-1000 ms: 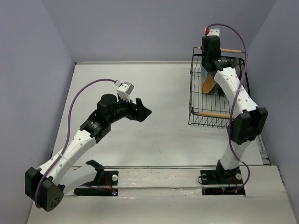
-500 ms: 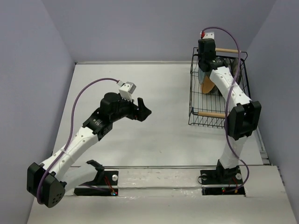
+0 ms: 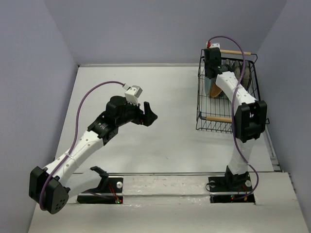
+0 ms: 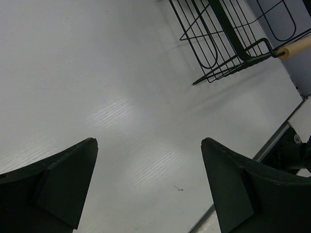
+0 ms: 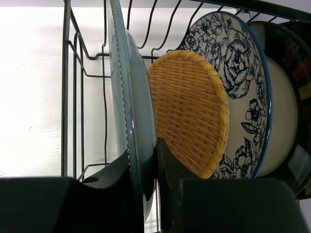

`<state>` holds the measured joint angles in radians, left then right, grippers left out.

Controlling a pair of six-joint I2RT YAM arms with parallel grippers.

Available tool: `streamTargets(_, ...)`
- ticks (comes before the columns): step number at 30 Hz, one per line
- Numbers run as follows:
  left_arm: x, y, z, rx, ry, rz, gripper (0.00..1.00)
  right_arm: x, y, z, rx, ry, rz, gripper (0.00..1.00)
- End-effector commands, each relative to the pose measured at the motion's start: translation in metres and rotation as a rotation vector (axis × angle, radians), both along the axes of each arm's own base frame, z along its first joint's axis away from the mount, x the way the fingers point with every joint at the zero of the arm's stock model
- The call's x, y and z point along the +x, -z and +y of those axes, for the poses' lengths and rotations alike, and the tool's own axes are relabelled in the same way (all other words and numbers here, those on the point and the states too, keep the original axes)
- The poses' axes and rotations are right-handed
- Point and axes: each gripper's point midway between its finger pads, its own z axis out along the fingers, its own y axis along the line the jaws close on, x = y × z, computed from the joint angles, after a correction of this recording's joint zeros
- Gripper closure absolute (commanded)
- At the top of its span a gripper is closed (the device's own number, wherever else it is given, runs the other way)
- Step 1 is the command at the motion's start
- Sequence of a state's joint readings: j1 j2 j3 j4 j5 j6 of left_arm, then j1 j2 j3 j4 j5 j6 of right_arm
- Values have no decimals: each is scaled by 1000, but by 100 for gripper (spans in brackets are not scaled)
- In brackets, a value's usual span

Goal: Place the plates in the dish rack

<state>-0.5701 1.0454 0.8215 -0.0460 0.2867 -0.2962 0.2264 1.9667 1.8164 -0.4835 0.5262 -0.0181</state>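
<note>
The black wire dish rack stands at the far right with two wooden rod handles. In the right wrist view my right gripper is shut on the rim of the teal plate, which stands on edge in the rack's left slot. Beside it stand the orange-tan woven plate, the white plate with blue flowers and a cream plate with a dark striped rim. In the top view the right gripper reaches into the rack's far end. My left gripper is open and empty over the table's middle; it also shows in its wrist view.
The rack's near corner and a wooden handle show at the top right of the left wrist view. The grey table runs to a metal strip at the near edge. Purple walls close in on three sides.
My right arm has moved down at the rack's far end, carrying the teal plate. The left arm has barely moved.
</note>
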Motion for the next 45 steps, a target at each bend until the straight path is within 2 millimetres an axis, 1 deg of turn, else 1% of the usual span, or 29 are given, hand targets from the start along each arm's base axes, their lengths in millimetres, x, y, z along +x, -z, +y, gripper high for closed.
streamTargets(1,6,-28,-4,-29,8,-72,1,25,-58,-2,77,54,-245,93)
streamTargets(2,5,-28,-5,-29,9,-72,1,26,-57,-2,83,59,-246,93)
streamTargets(3,5,-27,-5,-27,9,-69,1,26,-55,-8,83,76,-245,93)
streamTargets(9,5,-28,-5,-29,10,-69,1,29,-43,-5,113,90,-237,93)
streamTargets(13,6,-27,-4,-25,7,-71,1,33,-32,-4,113,91,-219,93)
streamTargets(19,6,-26,-5,-25,8,-67,1,36,-21,-3,114,102,-207,93)
streamTargets(22,7,-25,-4,-22,2,-65,1,38,-12,-2,118,103,-194,93)
streamTargets(24,7,-25,-4,-22,3,-65,1,39,-10,-1,123,101,-193,92)
streamTargets(25,7,-24,-4,-21,2,-64,1,40,-11,-1,126,102,-197,82)
streamTargets(27,7,-25,-4,-22,2,-65,1,40,-11,-1,129,108,-200,69)
streamTargets(28,7,-25,-4,-23,1,-64,1,41,-14,-1,132,106,-207,60)
streamTargets(32,7,-26,-3,-25,0,-68,1,47,-24,1,134,94,-227,45)
streamTargets(34,7,-26,-3,-24,-3,-68,1,49,-26,3,138,84,-231,40)
streamTargets(37,8,-28,-1,-27,-8,-74,1,50,-32,6,144,69,-235,38)
streamTargets(39,8,-27,-1,-26,-9,-73,1,48,-39,5,152,71,-246,33)
streamTargets(40,8,-27,0,-28,-11,-73,1,47,-40,6,156,65,-246,28)
streamTargets(41,8,-27,-1,-28,-11,-73,1,45,-47,7,159,59,-258,27)
streamTargets(45,8,-27,-1,-32,-9,-74,1,42,-59,6,150,44,-270,25)
